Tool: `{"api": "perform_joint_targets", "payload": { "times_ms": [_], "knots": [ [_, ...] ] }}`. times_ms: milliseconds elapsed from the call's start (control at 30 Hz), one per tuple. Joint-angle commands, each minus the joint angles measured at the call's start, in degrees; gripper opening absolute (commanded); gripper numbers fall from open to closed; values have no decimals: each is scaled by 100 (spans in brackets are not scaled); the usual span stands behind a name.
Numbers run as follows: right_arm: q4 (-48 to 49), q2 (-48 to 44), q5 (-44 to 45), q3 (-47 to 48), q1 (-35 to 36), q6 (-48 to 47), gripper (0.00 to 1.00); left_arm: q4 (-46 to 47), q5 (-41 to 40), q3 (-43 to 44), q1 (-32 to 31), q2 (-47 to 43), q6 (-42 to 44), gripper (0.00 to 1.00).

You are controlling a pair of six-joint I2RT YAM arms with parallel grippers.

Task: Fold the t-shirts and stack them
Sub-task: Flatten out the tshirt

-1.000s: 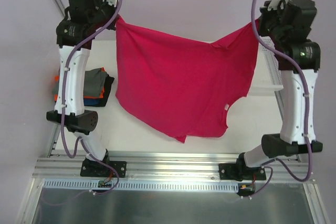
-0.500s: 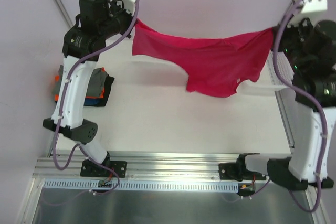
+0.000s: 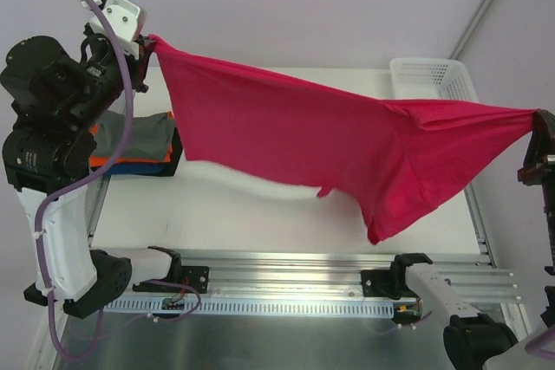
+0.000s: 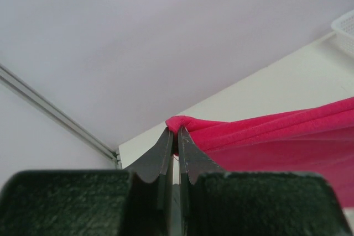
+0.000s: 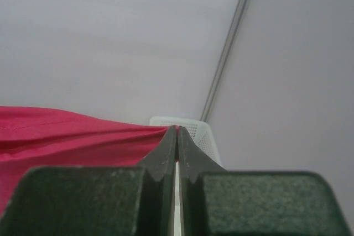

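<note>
A magenta-red t-shirt hangs stretched in the air above the table, held by both arms. My left gripper is shut on its upper left corner, high at the far left; the wrist view shows the cloth pinched at my left gripper's tip. My right gripper is shut on the other end at the far right edge, and the cloth runs off to the left of my right gripper's tip. A stack of folded t-shirts, grey over orange, blue and black, lies at the table's left edge.
A white lattice basket stands at the table's far right corner and shows in the right wrist view. The white table top lies under the hanging shirt. A metal rail runs along the near edge.
Both arms have swung outward and nearer the camera, pulling the red shirt out wide and taut. The left gripper moved left, the right gripper moved right and higher.
</note>
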Motion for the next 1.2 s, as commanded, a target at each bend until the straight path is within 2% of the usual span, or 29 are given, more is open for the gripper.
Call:
{"api": "perform_joint_targets", "payload": {
  "times_ms": [0, 167, 400, 567, 633, 667, 733, 767, 833, 900, 967, 1167],
  "knots": [
    [523, 582, 547, 167, -55, -602, 0, 168, -38, 297, 145, 122, 85, 0],
    [1437, 1022, 224, -131, -55, -981, 1, 150, 269, -26, 145, 236, 120, 0],
    [2237, 1891, -305, -1528, -73, -736, 1, 675, 586, -2012, 154, 683, 436, 0],
    [2563, 3516, -418, -1197, -327, -498, 1, 1213, 666, -2400, 329, 1667, 647, 0],
    [2546, 4148, -437, -530, -398, -480, 1, 1353, 613, -2190, 417, 2388, 718, 0],
    [2572, 4743, -419, -284, -398, -506, 1, 1398, 569, -1859, 504, 2634, 700, 0],
    [2485, 5335, -463, 708, -389, -568, 1, 1398, 490, -1418, 584, 3468, 630, 0],
    [2406, 6034, -437, 1069, -380, -577, 1, 1407, 455, -972, 663, 3723, 613, 0],
    [2274, 6618, -384, 1894, -302, -603, 1, 1398, 490, -539, 698, 4401, 673, 0],
    [2413, 7014, -314, 1899, -144, -770, 1, 1398, 472, 6, 707, 4962, 779, 0],
    [2799, 7051, -278, 1453, -38, -919, 1, 1398, 472, 453, 707, 5280, 972, 0],
    [2950, 7350, -156, 1047, 68, -674, 0, 1407, 560, 922, 707, 6001, 1122, 0]
  ]
}}
